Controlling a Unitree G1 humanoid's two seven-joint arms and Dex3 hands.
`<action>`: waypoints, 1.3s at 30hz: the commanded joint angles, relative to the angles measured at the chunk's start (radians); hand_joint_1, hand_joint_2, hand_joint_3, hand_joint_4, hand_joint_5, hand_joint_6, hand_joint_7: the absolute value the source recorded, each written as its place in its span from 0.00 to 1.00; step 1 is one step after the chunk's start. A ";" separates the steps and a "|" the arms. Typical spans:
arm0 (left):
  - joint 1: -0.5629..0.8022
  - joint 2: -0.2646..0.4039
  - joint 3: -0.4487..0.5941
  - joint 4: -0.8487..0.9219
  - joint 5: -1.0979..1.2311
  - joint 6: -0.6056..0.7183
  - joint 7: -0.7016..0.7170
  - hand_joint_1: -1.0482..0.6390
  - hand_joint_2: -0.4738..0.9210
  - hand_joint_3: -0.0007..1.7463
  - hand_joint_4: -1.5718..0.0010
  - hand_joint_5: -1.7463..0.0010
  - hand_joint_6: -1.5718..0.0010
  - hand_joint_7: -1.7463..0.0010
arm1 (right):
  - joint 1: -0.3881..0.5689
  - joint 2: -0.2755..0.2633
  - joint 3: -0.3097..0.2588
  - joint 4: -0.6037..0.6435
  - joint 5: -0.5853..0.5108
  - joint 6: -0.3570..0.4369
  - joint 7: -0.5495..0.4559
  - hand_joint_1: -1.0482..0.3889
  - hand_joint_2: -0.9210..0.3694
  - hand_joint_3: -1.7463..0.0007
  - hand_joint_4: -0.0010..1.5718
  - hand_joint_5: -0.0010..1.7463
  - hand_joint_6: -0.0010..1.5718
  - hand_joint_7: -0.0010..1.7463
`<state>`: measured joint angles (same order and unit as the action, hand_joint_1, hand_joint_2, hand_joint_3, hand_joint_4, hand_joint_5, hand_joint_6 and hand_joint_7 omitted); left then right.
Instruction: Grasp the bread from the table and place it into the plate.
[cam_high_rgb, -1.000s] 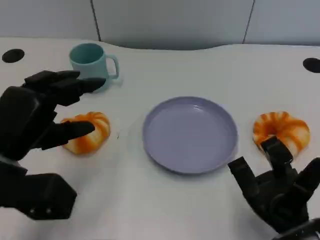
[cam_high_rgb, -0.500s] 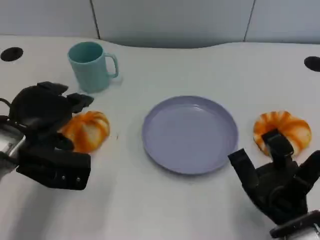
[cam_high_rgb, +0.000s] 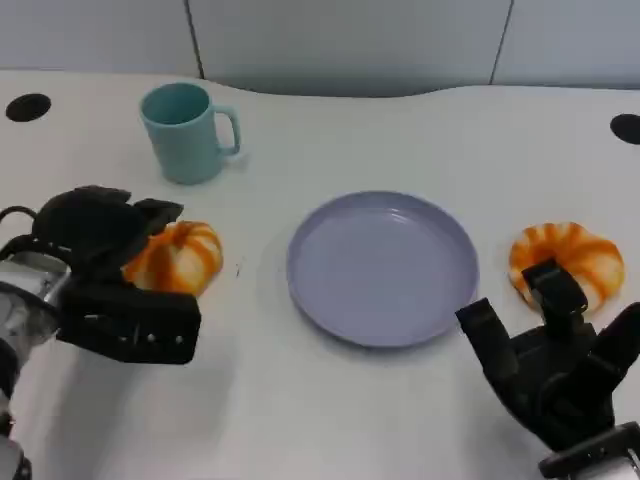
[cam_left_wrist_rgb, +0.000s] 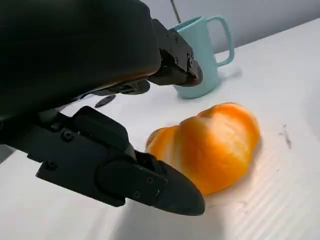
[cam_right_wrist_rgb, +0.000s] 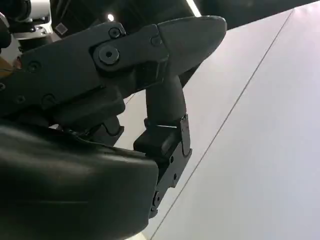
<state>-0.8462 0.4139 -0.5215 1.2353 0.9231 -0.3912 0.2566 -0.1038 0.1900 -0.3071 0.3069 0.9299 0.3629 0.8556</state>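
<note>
While bread (cam_high_rgb: 178, 257) waits, mug (cam_high_rgb: 185, 132) behind.

I've brought my left hand (cam_high_rgb: 95, 265) down from where it hovered spread above the counter (cam_high_rgb: 330, 420), and now it sits low, fingers open around the near bread (cam_high_rgb: 176, 257). A second ago those fingers were wide apart and raised toward the cup; now they stand open at the roll's left side. In the left wrist view the bread (cam_left_wrist_rgb: 210, 145) sits between the upper fingers and the lower thumb, which lies just beside its underside; I cannot tell if it is touching. The bread has stayed in place under my hand. The head camera has barely moved.
</note>
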 joint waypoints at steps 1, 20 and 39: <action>-0.025 -0.027 -0.008 0.043 -0.041 0.031 -0.018 0.06 1.00 0.09 0.89 1.00 0.88 1.00 | 0.006 -0.003 0.000 -0.005 -0.008 -0.018 0.012 0.31 0.00 0.94 0.57 1.00 0.44 1.00; -0.037 -0.122 -0.022 0.121 -0.124 0.127 -0.019 0.15 0.99 0.02 0.84 0.99 0.85 1.00 | 0.033 0.015 0.016 -0.045 -0.002 -0.005 0.004 0.31 0.00 0.95 0.57 1.00 0.45 1.00; -0.006 -0.181 -0.089 0.141 -0.104 0.272 -0.052 0.48 0.91 0.00 0.44 0.97 0.58 0.99 | 0.076 0.026 0.038 -0.098 0.015 -0.005 0.001 0.32 0.00 0.95 0.58 1.00 0.45 1.00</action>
<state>-0.8825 0.2305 -0.5969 1.3607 0.8145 -0.1248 0.2312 -0.0363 0.2081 -0.2672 0.2222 0.9338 0.3606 0.8602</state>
